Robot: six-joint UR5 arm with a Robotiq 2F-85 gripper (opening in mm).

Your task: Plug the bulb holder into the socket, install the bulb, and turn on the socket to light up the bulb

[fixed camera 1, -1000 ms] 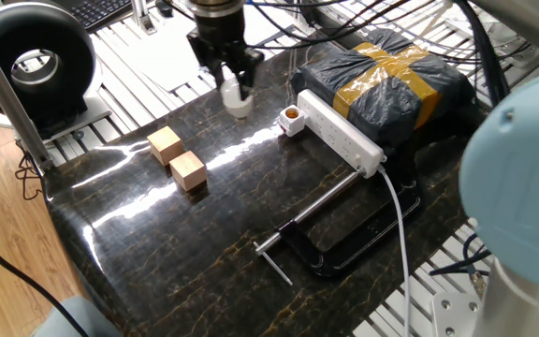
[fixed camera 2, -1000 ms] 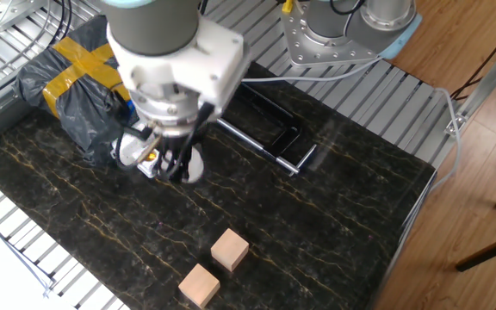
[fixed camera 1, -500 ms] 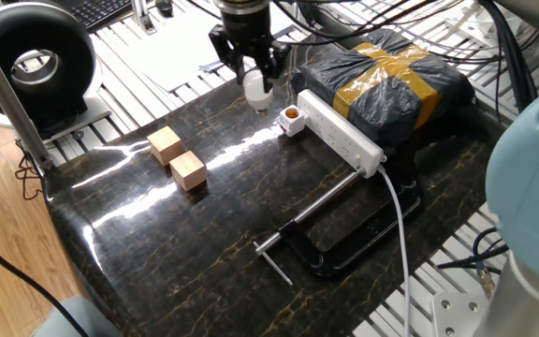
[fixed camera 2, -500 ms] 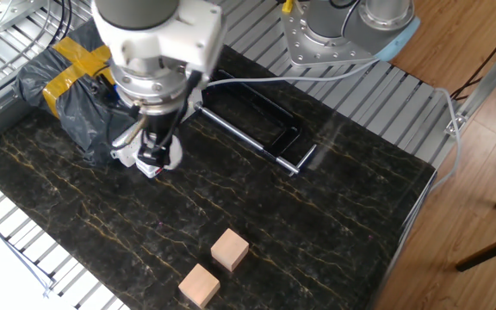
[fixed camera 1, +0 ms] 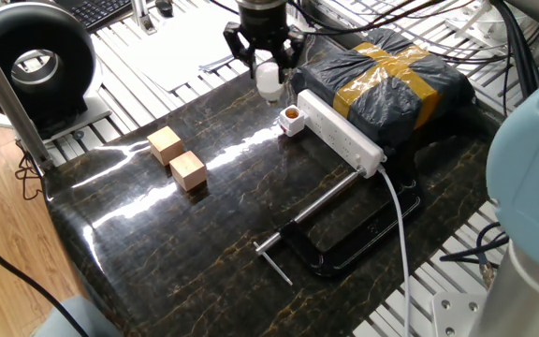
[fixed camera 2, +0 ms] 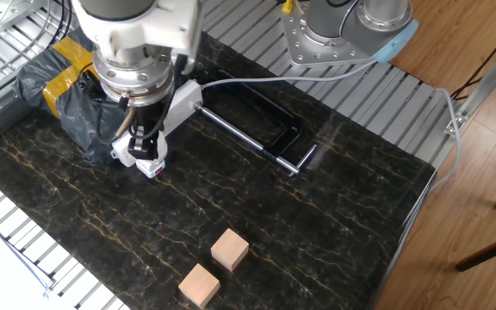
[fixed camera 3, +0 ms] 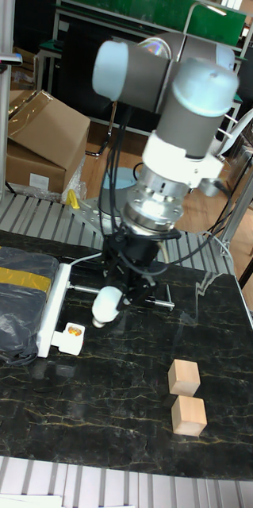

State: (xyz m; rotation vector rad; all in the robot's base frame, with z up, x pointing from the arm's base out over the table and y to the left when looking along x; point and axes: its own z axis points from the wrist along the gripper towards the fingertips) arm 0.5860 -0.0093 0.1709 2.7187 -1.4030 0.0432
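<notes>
Two wooden cubes (fixed camera 1: 178, 157) lie untouched at the near side of the table (fixed camera 1: 157, 243), while beyond them the gripper (fixed camera 1: 268, 79), its fingers pinching the bulb (fixed camera 1: 269, 82), has travelled from above the open tabletop to a point just beside and above the bulb holder (fixed camera 1: 291, 120). The holder is already seated at the end of the socket (fixed camera 1: 342, 135), its copper opening upward and empty. The bulb hangs slightly tilted in the tall view, so installation likely requires final alignment over the opening before descent.
</notes>
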